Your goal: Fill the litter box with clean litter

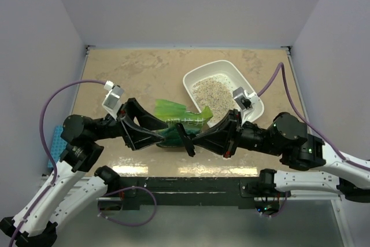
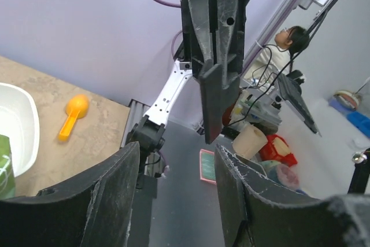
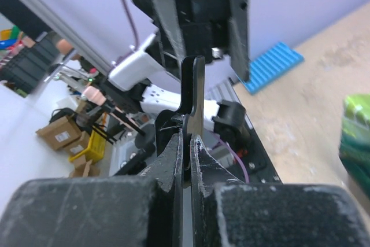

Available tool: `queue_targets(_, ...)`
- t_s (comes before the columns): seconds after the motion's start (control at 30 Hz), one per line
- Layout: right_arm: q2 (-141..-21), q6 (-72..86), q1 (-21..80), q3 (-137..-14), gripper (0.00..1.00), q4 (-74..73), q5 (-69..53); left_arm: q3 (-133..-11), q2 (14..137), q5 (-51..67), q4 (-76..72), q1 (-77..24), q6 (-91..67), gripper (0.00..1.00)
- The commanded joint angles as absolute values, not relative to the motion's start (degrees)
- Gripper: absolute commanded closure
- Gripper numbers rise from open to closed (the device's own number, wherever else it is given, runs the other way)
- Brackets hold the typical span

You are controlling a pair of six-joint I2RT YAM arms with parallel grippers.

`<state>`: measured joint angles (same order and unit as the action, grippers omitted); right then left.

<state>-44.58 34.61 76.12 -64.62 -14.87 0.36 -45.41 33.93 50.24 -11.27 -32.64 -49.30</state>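
The white litter box (image 1: pixel 243 79) sits at the back right of the table and holds a heap of pale speckled clean litter (image 1: pixel 211 93). Its rim also shows in the left wrist view (image 2: pixel 23 125). A crinkled green bag (image 1: pixel 173 114) lies in front of it, between the arms. My right gripper (image 1: pixel 195 138) (image 3: pixel 185 143) is shut on a thin black flat tool (image 1: pixel 186 140) (image 3: pixel 192 88). My left gripper (image 1: pixel 159 134) (image 2: pixel 176 201) is open and empty and faces the right one. The tool (image 2: pixel 213 96) hangs just beyond its jaws.
An orange scoop (image 2: pixel 72 114) lies on the tan tabletop near the litter box. A blue ribbed mat (image 1: pixel 55 143) (image 3: pixel 272 67) lies at the table's left edge. The green bag shows at the edge of both wrist views (image 2: pixel 4 169) (image 3: pixel 355 131). Walls enclose three sides.
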Motion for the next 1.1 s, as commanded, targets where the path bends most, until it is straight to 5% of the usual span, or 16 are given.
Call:
queue_targets(0.0, -46.41, 31.55, 76.29, -65.74, 1.0, -3.88, -4.65, -44.65, 33.66, 50.27, -20.82, -32.43, -59.15, 0.41)
queue_targets(0.77, -51.94, 34.1, 76.29, -62.75, 1.0, 4.83, -5.54, -46.32, 34.1, 49.13, -26.02, -32.43, -61.96, 0.41)
queue_targets(1.07, -51.24, 34.89, 76.29, -61.52, 1.0, 6.06, -4.4, -46.05, 34.1, 50.01, -26.19, -32.43, -62.05, 0.73)
